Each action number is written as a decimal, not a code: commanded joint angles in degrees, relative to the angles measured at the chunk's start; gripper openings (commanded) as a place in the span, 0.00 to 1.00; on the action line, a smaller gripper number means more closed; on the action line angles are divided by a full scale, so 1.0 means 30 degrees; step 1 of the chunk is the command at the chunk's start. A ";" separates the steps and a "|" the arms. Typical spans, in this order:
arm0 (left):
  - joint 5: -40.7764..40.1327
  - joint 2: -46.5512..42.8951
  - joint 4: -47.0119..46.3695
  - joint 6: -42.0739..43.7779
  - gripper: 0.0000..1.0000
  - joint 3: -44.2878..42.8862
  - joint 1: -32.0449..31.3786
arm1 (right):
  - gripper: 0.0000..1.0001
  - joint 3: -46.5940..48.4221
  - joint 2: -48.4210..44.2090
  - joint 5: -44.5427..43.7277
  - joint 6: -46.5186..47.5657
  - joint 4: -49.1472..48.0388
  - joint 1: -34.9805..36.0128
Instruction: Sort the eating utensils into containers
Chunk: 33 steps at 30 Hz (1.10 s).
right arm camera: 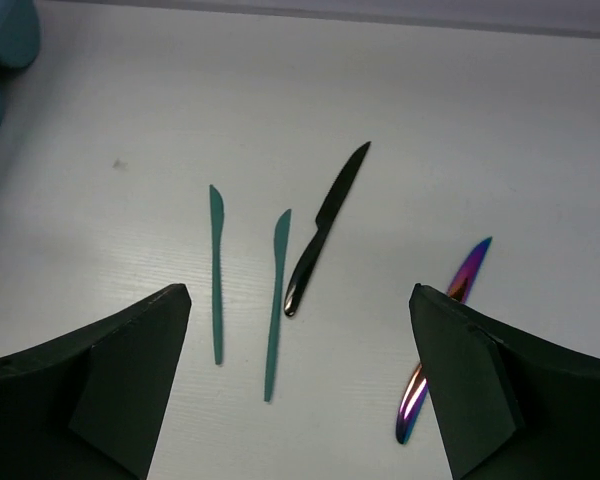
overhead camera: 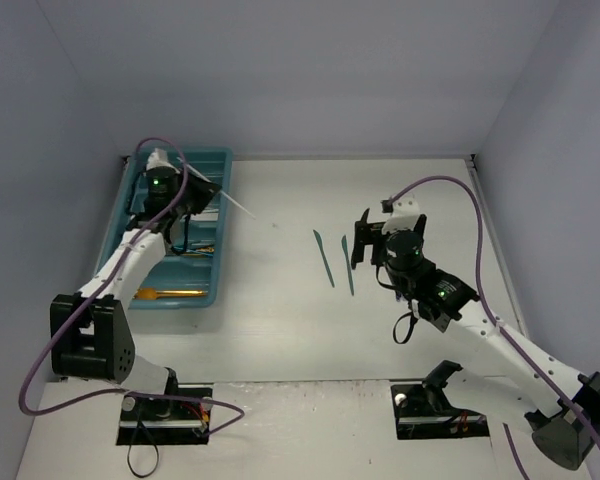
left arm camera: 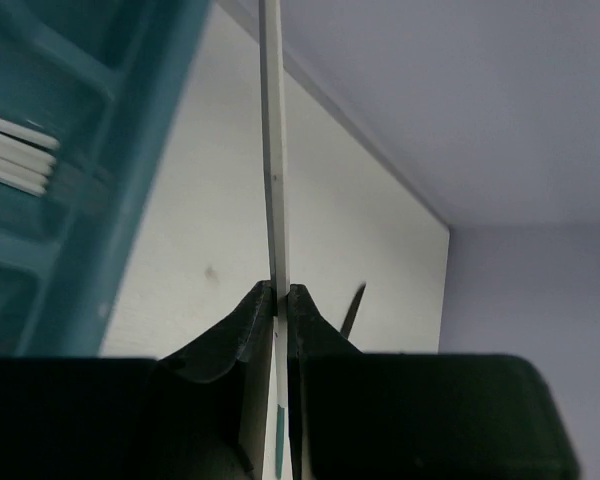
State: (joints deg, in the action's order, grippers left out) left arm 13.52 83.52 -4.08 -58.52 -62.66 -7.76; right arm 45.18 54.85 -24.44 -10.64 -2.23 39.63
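Note:
My left gripper (overhead camera: 192, 192) hovers over the far end of the teal tray (overhead camera: 215, 262) and is shut on a slim white utensil (overhead camera: 232, 201) that sticks out to the right past the tray's rim. The left wrist view shows the fingers (left arm camera: 278, 295) clamped on that white utensil (left arm camera: 273, 150). My right gripper (overhead camera: 364, 240) is open above the table. Below it lie two teal knives (right arm camera: 216, 270) (right arm camera: 277, 300), a black knife (right arm camera: 325, 228) and an iridescent purple knife (right arm camera: 452, 312). The teal knives also show in the top view (overhead camera: 323, 257) (overhead camera: 348, 276).
A gold utensil (overhead camera: 170, 293) lies in the tray's near end. Several white utensils (left arm camera: 15, 155) lie stacked in one compartment. The tray's wall (left arm camera: 130, 170) is just left of the held utensil. Grey walls close in the table on three sides.

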 commanded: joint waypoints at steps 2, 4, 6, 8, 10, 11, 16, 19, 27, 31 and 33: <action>-0.0384 0.2203 -0.2597 -0.2283 0.00 -0.1407 0.3251 | 0.90 -0.0954 -0.1030 -0.0057 -0.1448 0.0410 -0.1178; -0.0385 0.3335 -0.3185 -0.3341 0.00 -0.1754 0.4374 | 0.90 -0.1284 -0.1304 -0.0256 -0.1871 0.0661 -0.1216; -0.0598 0.4394 -0.3649 -0.4475 0.00 -0.2136 0.5159 | 0.90 -0.1618 -0.1545 -0.0343 -0.2329 0.1210 -0.1274; -0.1098 0.5646 -0.3929 -0.5087 0.00 -0.2749 0.5515 | 0.90 -0.1734 -0.1630 -0.0168 -0.2686 0.1379 -0.1285; -0.1313 0.6493 -0.4103 -0.5585 0.00 -0.3196 0.5780 | 0.90 -0.1804 -0.1568 -0.0042 -0.2853 0.1504 -0.1299; -0.1347 0.6872 -0.4146 -0.5802 0.00 -0.3404 0.5899 | 0.90 -0.1820 -0.1523 -0.0029 -0.2929 0.1594 -0.1314; -0.1935 0.7054 -0.4089 -0.5816 0.12 -0.3553 0.6093 | 0.90 -0.1992 -0.1340 -0.1273 -0.3804 0.2210 -0.1370; -0.2074 0.6764 -0.4060 -0.5631 0.27 -0.3175 0.6117 | 0.90 -0.2039 -0.1090 -0.2112 -0.4790 0.2654 -0.1690; -0.1263 0.5185 -0.4071 -0.5786 0.62 -0.1922 0.6200 | 0.93 -0.1906 0.0106 -0.2600 -0.7089 0.4297 -0.3452; -0.0526 0.2899 -0.2917 -0.3859 0.64 -0.1948 0.6144 | 0.92 -0.2124 0.1339 -0.0240 -0.8093 0.4609 -0.6296; -0.0079 0.1535 -0.1470 -0.1978 0.64 -0.2309 0.5937 | 0.91 -0.2184 0.2106 0.0701 -0.8263 0.4609 -0.7197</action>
State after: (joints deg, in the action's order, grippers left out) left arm 10.42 99.58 -10.71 -73.56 -66.85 10.57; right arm 39.00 57.35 -26.90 -31.28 11.36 23.29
